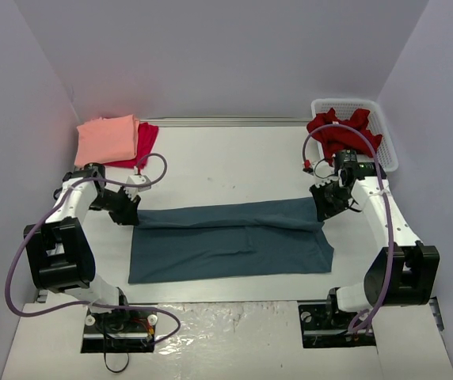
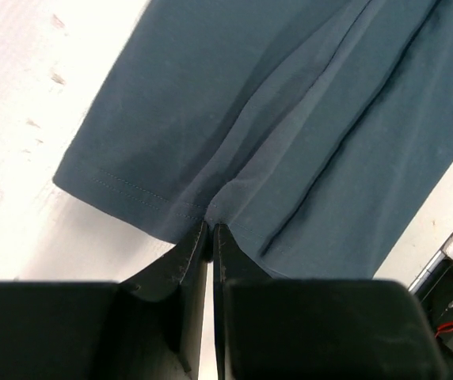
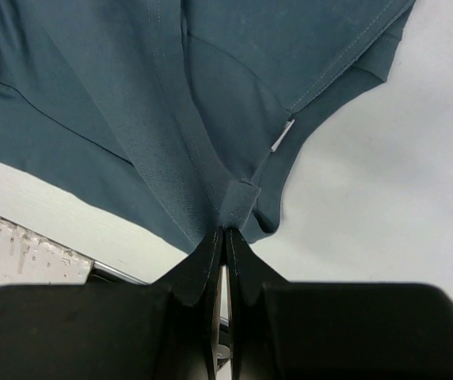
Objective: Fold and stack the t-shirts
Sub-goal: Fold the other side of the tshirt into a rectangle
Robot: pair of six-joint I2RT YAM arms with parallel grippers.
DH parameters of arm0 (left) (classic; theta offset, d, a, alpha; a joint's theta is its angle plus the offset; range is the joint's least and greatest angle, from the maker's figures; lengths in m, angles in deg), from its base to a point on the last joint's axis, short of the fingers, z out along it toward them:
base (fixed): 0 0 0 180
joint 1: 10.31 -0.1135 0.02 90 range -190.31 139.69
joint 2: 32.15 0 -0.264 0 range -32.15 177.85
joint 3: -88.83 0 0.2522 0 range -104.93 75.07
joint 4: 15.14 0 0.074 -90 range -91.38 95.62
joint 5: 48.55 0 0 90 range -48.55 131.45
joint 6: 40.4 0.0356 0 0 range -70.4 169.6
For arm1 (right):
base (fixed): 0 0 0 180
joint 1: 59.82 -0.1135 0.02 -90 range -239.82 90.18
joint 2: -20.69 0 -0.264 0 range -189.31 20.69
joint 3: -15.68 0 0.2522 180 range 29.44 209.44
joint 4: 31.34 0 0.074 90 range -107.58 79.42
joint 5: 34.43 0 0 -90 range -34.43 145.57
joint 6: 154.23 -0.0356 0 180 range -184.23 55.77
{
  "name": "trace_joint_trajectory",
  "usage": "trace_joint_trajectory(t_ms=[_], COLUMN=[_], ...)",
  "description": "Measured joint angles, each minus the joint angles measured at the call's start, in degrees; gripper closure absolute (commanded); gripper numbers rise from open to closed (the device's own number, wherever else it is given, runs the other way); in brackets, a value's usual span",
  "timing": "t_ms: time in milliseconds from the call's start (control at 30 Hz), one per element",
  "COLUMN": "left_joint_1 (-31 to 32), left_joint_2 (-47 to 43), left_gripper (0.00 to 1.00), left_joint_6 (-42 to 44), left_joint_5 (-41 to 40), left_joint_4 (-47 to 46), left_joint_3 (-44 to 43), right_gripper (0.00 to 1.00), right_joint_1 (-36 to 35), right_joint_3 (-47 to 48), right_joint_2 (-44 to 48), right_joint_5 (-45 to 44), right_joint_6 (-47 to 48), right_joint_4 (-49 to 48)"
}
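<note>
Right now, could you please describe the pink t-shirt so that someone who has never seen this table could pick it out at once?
Go to the far left corner of the white table, opposite the white lattice basket. The salmon-pink t-shirt lies folded there on top of the crimson t-shirt. It is the palest cloth in view, far lighter than the slate-blue t-shirt spread mid-table.

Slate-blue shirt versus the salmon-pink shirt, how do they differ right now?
The slate-blue shirt lies spread out long, half folded; the salmon-pink shirt is a compact folded square at the far left. The slate-blue shirt is pinched at both ends by the left hand and right hand; the salmon-pink shirt is untouched. Both are plain cloth.
</note>
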Motion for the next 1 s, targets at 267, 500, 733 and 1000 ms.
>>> trace_joint_trajectory(t_ms=[267,500,733,1000], left_joint_1=[0.0,0.0,0.0,0.0], left_joint_2=[2.12,3.5,4.68,4.68], left_gripper=[0.92,0.89,0.81,0.81], left_joint_6=[2.43,5.88,8.0,9.03], left_joint_5=[0.0,-0.02,-0.33,-1.33], left_joint_4=[1.49,4.07,5.88,7.56], left_joint_3=[0.85,0.87,0.87,0.85], right_gripper=[1.0,1.0,0.87,0.7], right_joint_1=[-0.02,-0.13,-0.17,-0.17], right_joint_3=[-0.76,-1.03,-1.68,-1.68], right_joint_2=[-1.55,-3.76,-5.27,-6.71], right_joint_5=[0.0,0.59,0.61,0.63], right_joint_6=[0.98,2.25,2.71,4.0], right_joint_4=[0.2,1.22,2.05,3.26])
